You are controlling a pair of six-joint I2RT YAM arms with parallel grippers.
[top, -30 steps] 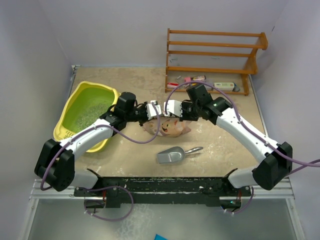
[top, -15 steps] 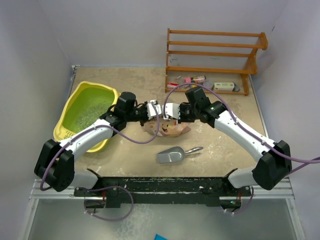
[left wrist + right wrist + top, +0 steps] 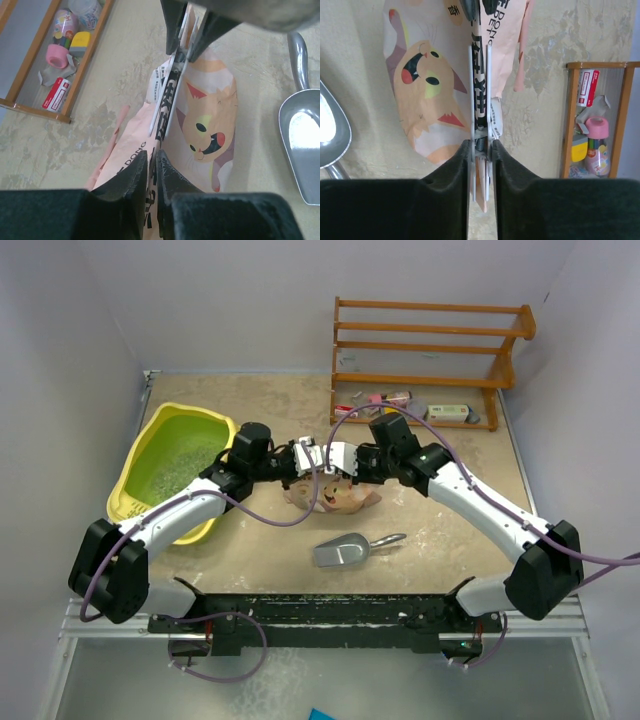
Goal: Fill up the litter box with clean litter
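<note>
The yellow litter box (image 3: pixel 122 502) stands at the left with pale green clean litter (image 3: pixel 180 465) inside. The peach-pink cat bag (image 3: pixel 345 498) lies mid-table, its top edge raised between both grippers. My left gripper (image 3: pixel 314 466) is shut on the bag's folded top edge, as the left wrist view (image 3: pixel 152 167) shows. My right gripper (image 3: pixel 333 466) faces it and is shut on the handles of a white clip (image 3: pixel 472 100) clamped along that edge, its jaws (image 3: pixel 481 150) squeezing the spring end. The bag also shows in the left wrist view (image 3: pixel 205 115) and the right wrist view (image 3: pixel 425 100).
A silver metal scoop (image 3: pixel 345 550) lies in front of the bag, toward the near edge. A wooden rack (image 3: pixel 430 350) stands at the back right with small items (image 3: pixel 400 400) on its bottom shelf. Grey walls close in both sides.
My right arm has shifted a little left, carrying the clip further along the bag's top. The left arm and the bag have stayed about where they were.
</note>
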